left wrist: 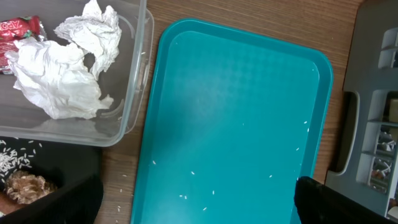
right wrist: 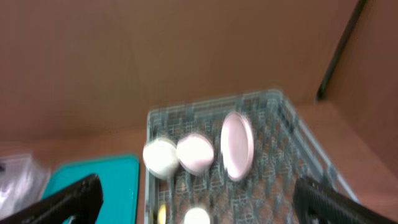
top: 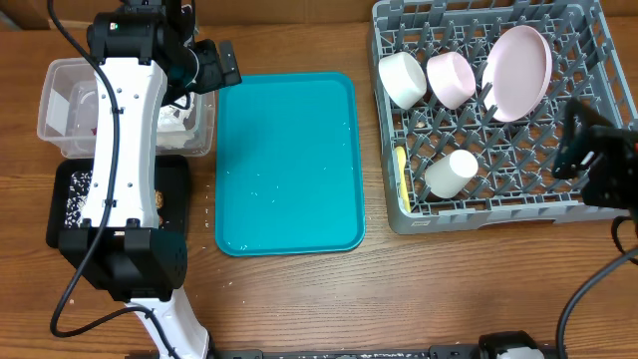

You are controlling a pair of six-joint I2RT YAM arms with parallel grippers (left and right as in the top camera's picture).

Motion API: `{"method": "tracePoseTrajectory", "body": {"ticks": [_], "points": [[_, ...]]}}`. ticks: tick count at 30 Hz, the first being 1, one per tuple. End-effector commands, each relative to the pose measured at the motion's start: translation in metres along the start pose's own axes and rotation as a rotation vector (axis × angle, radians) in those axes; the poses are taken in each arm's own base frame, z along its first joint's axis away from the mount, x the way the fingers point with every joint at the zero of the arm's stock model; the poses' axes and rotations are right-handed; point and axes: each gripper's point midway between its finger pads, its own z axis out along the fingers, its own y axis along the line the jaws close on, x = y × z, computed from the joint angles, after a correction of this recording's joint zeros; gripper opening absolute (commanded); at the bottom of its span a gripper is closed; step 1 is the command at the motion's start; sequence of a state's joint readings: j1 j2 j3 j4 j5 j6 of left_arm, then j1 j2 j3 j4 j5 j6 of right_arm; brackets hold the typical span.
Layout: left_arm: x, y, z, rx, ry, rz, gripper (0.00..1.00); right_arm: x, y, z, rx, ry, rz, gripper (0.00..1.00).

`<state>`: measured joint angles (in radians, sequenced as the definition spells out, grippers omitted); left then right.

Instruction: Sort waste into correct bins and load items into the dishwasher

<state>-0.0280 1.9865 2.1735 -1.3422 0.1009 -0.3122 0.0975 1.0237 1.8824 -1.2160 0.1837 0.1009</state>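
Overhead:
- dish rack (top: 478, 221) at far right corner
- pale pink plate (top: 517, 72), pink bowl (top: 451, 78) and small white bowl (top: 403, 79) in rack's far rows
- white cup (top: 451, 173) and yellow spoon (top: 402, 178) nearer rack's front left
- teal tray (top: 289, 165) mid-table
- left arm covers much of clear tub (top: 55, 75) and black tray (top: 68, 175) at left edge

Left wrist view alone shows:
- crumpled napkin (left wrist: 65, 68) and red wrapper (left wrist: 18, 28) in tub
- rice grains (left wrist: 12, 158) and brown chunk (left wrist: 28, 186) in black tray
- left gripper (left wrist: 196, 199) jaws wide apart over teal tray

Right wrist view, blurred: right gripper (right wrist: 196, 199) jaws apart, facing rack.

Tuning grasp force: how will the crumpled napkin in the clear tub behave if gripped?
Probably light and floppy: the crumpled napkin shows loose folds, so it should squash when pinched. Unlikely to roll: it lies slumped on the clear tub floor.
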Motion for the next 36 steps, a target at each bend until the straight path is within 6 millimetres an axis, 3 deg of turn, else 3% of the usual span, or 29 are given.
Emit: {"method": "tracePoseTrajectory", "body": {"ticks": [1,5,13,15,16,22,36], "points": [[-0.002,0.000,-0.003,0.003,-0.011,-0.006,1.00,0.024,-0.015,0.006,0.040,-0.070,-0.003,1.00],[-0.002,0.000,-0.003,0.003,-0.011,-0.006,1.00,0.056,-0.023,0.023,0.033,-0.193,0.020,1.00],[-0.002,-0.001,-0.003,0.003,-0.011,-0.006,1.00,0.179,-0.014,0.059,-0.131,-0.279,0.010,1.00],[-0.002,-0.001,-0.003,0.003,-0.010,-0.006,1.00,0.220,-0.016,0.072,-0.152,-0.296,0.015,1.00],[-0.002,-0.001,-0.003,0.003,-0.010,-0.006,1.00,0.230,-0.016,0.075,-0.163,-0.300,0.014,1.00],[-0.002,-0.001,-0.003,0.003,-0.011,-0.006,1.00,0.270,-0.017,0.089,-0.179,-0.303,0.012,1.00],[-0.002,-0.001,-0.003,0.003,-0.010,-0.006,1.00,0.302,-0.013,0.106,-0.209,-0.256,0.006,1.00]]}}
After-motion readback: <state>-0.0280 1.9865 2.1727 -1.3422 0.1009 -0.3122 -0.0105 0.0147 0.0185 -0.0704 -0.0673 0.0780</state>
